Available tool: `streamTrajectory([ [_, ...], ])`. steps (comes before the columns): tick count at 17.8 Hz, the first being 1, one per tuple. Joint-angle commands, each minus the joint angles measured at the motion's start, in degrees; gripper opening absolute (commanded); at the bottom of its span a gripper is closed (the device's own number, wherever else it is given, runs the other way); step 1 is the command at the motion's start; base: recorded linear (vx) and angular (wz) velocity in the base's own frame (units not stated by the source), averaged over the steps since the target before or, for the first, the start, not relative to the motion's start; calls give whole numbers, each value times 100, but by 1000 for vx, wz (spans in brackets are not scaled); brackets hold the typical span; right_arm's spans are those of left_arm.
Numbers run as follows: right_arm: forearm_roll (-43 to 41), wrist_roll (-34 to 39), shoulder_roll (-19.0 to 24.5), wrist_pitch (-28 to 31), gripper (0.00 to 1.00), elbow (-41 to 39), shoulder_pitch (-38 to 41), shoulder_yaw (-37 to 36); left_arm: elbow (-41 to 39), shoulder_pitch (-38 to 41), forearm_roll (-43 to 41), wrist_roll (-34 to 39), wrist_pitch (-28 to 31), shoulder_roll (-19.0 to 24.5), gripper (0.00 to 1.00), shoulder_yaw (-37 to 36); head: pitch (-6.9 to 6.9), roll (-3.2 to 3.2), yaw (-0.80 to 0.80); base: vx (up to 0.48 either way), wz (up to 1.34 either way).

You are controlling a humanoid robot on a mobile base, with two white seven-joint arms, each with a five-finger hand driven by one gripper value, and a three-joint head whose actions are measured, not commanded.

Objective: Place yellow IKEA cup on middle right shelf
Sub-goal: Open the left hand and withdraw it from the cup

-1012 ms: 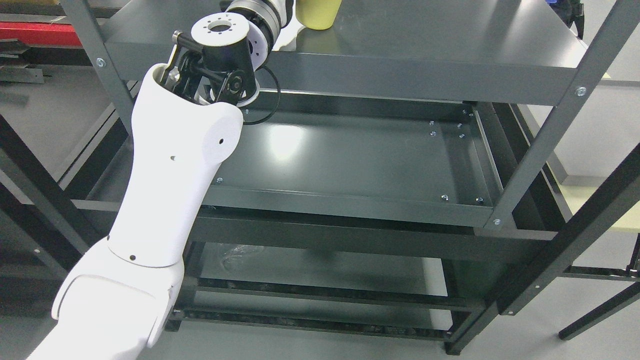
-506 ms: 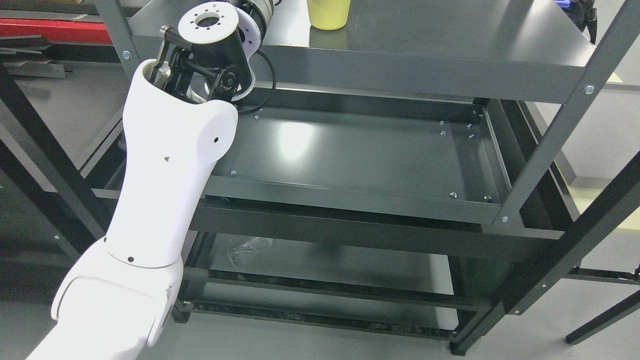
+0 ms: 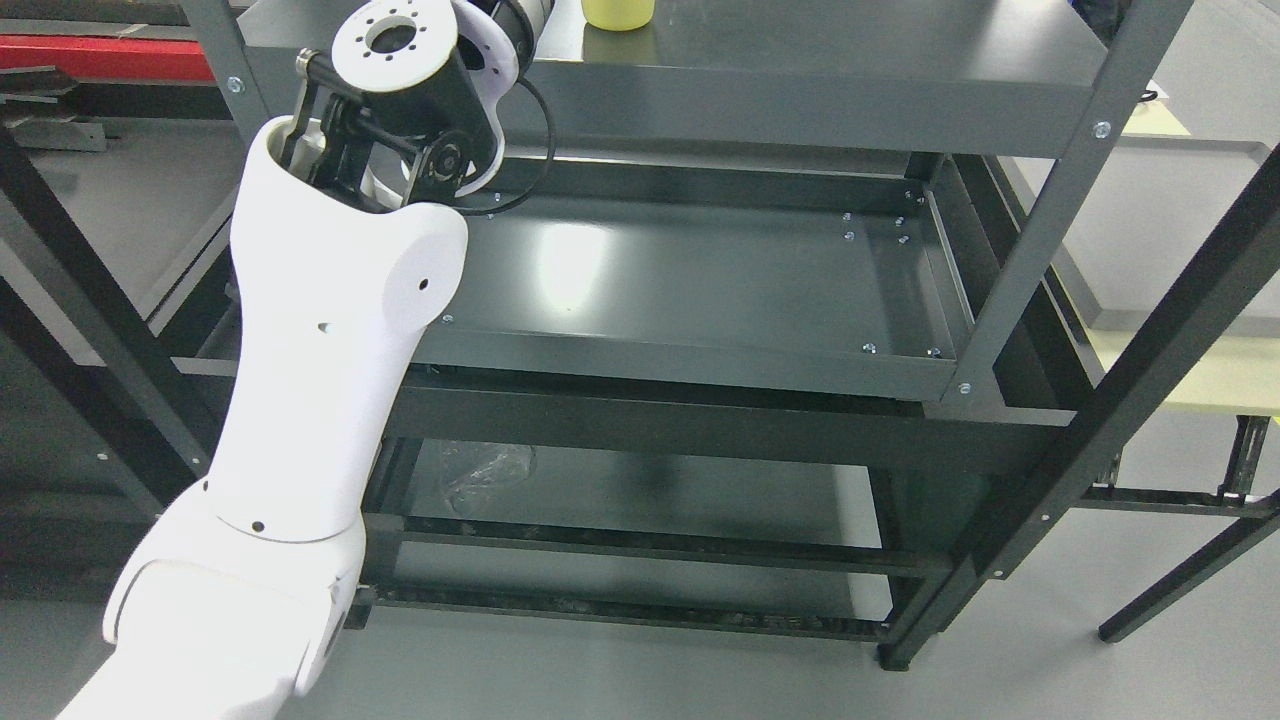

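- Yellow cup (image 3: 618, 13) stands upright on the top shelf (image 3: 850, 50) of the grey metal rack, at about 12 o'clock in my head view; only its lower part shows, the rest is cut off by the upper edge.
- My left arm (image 3: 320, 350) comes in from 7 o'clock and rises toward 11 o'clock, its white shell ending in a black wrist joint (image 3: 410, 120) with a white flange on top.
- Past that joint the arm runs out over the top edge just to the left of the cup, so my left robot hand is out of sight and I cannot tell whether its fingers are apart, together or clamped on anything.
- A thin black cable (image 3: 535, 140) loops from the wrist down in front of the top shelf's front lip.
- Below the top shelf lies the middle shelf (image 3: 700, 290), a dark grey tray with a raised rim and a bright glare patch at its left half; nothing stands on it.
- Lower still, a bottom shelf (image 3: 640, 500) shows between the crossbars, with a crumpled piece of clear plastic (image 3: 485, 470) at its left end.
- My right arm does not show.
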Motion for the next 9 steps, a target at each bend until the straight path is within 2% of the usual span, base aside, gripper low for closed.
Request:
streamTrajectory([
  [1,-141,4,-100,5,99,0,79,97,-612,316,-5,-870,-91,100,99,45,0,0,0,-105,45],
  [5,-141,4,-100,5,99,0,79,97,-867,782,-5,-1872,-513,100,99,-86,0,0,0,-120,54],
  [9,-141,4,-100,5,99,0,79,97,-982,1414,-22,-3480,-689,100,99,-209,-1,0,0,-167,94],
])
